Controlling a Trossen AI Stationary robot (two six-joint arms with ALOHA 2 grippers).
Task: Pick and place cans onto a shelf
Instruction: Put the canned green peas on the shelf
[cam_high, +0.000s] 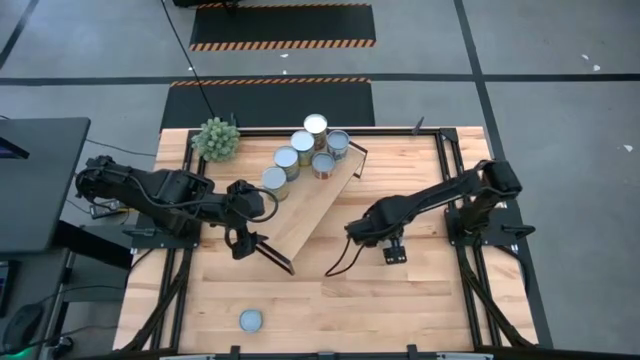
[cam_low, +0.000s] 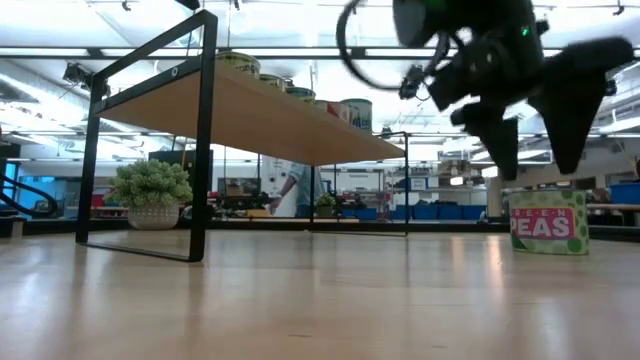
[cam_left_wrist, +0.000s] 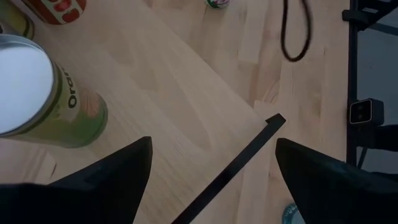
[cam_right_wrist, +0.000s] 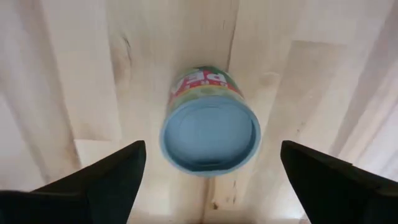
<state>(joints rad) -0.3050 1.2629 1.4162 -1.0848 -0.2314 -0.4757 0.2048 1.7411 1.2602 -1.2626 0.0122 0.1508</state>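
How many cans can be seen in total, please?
8. Six cans stand on the shelf, at its far end. A lone can is near the table's front edge. A peas can stands under the right gripper. Others may be hidden.

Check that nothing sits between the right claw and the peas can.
Nothing visible does: the right wrist view shows only bare tabletop between the open right claw and the peas can.
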